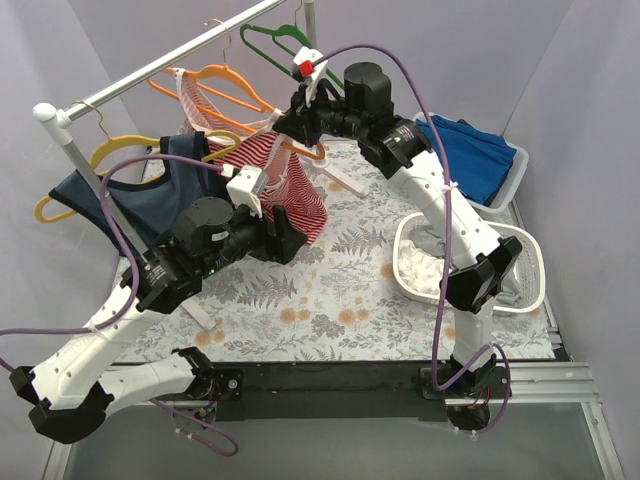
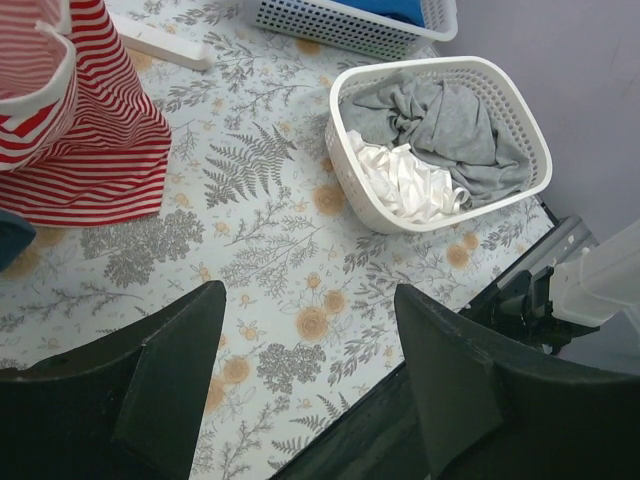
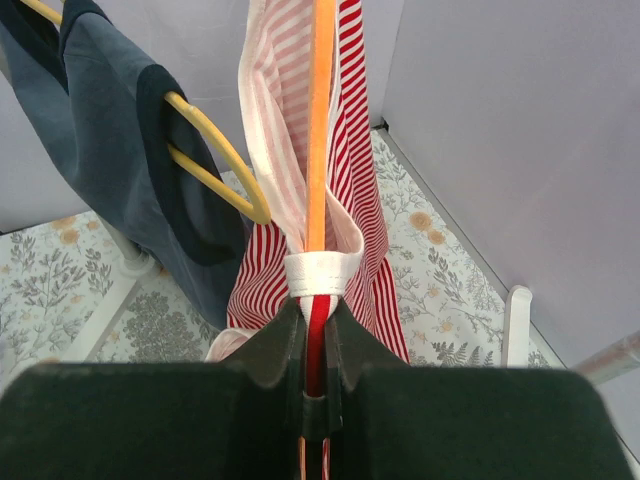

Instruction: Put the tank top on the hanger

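Right wrist view: the right gripper (image 3: 317, 312) has its fingers pressed together on the tank top (image 3: 360, 160), pinching red striped cloth just below the hanger (image 3: 320, 100). A white strap (image 3: 318, 272) is bunched across the hanger's orange arm, right above the fingertips. The rest of the top hangs down on both sides of that arm.

From above, we note the hanger hooked on the rail (image 1: 150, 72) with the top draped from it. The left gripper (image 2: 308, 300) is spread and empty, well below the hanger, touching nothing. A navy top (image 3: 110, 120) on a yellow hanger (image 3: 215, 165) hangs just beside the hanger.

Progress, our judgement: mostly done. The hanger carries the garment, and the far shoulder looks seated.

Left to do: settle the pinched strap on this arm, let go, and check that it hangs level. We cannot tell whether the strap has cleared the arm's end.
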Robot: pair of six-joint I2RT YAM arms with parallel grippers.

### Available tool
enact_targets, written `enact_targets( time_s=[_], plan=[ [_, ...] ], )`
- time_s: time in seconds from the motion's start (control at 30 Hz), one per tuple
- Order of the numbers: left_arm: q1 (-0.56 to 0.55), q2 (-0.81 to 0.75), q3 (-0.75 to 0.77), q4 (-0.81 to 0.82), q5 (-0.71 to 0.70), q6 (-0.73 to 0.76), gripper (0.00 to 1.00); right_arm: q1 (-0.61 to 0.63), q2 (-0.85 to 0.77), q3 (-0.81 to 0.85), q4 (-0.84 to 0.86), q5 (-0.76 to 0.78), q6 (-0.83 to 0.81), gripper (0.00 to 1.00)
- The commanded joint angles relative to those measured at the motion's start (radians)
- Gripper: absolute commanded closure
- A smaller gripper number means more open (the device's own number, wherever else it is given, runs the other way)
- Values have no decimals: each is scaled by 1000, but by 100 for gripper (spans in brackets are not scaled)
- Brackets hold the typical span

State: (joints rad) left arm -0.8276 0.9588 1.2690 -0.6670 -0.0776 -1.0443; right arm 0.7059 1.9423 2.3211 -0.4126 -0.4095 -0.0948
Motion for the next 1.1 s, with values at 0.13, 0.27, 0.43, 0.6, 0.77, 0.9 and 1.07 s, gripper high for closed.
enact_targets(
  time_s=[0.13,0.27,0.43,0.6,0.77,0.9,1.07],
  plan=[
    [2,-58,-19,-31,24,-25,33,38,33,75,150,58,-25,99],
    [2,-72,-28,-34,21,-31,33,70,55,87,170,103,-42,99],
    [2,-81,-31,-36,22,-34,33,99,70,96,187,149,-59,99],
    [2,-84,-31,-45,21,-33,33,112,89,98,198,161,-57,99],
    [4,-88,-28,-46,21,-34,33,119,96,95,201,169,-57,99],
    [2,-91,-30,-48,22,-36,33,122,92,66,202,175,-59,99],
    [4,-91,-33,-46,29,-39,33,124,69,37,202,186,-66,99]
  ],
)
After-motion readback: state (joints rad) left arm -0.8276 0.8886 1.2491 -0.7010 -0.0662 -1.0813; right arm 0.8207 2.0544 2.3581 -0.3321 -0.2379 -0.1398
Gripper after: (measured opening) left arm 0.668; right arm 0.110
